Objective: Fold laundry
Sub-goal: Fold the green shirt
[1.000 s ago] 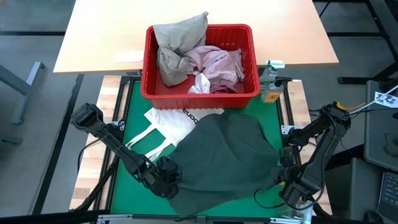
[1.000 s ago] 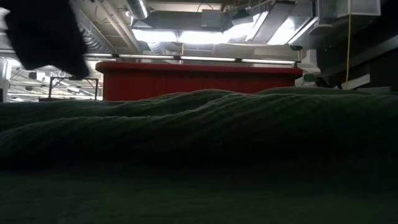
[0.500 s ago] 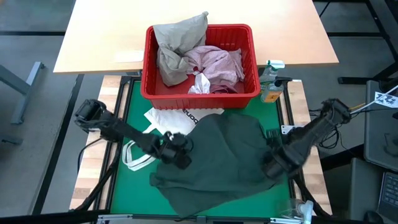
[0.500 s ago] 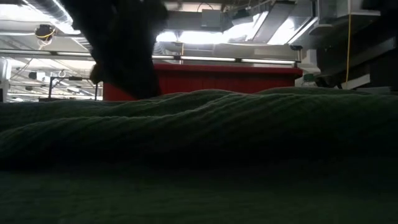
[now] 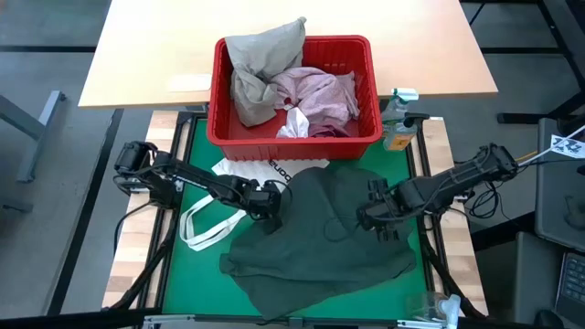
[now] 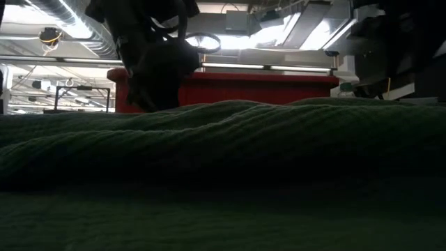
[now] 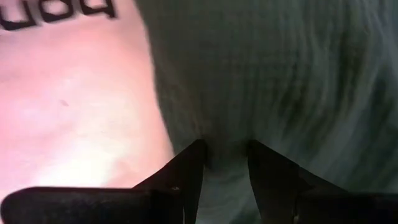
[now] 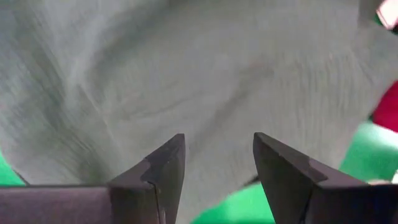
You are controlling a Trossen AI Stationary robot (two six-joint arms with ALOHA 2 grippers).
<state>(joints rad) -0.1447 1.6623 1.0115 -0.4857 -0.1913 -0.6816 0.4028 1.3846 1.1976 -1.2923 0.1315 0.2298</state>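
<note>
A dark grey-green garment lies spread on the green mat and fills the low view's foreground. My left gripper is at the garment's left edge, beside the white tote bag, and is part open. My right gripper is over the garment's right part, pointing down, with nothing between its fingers. More laundry sits in the red basket: a beige piece, a pink piece and a small white piece. My left gripper is over the garment's left edge with nothing between its two fingers, coming slanting down from the table's left. The garment lies on the mat. My right gripper hovers above the garment's right part, fingers pointing down. Folds in the cloth run toward the gap between the fingers. The cloth below spreads onto the mat.
The red basket stands across the mat's far edge. A spray bottle stands at the far right corner. The tote bag's loop handles lie on the mat left of the garment. A wooden table stands beyond.
Both grippers have left the garment's near corners and gone toward the far edge and toward each other, the left rightward and the right leftward. Each moves inward over the garment. The garment's near part has stayed on the mat.
</note>
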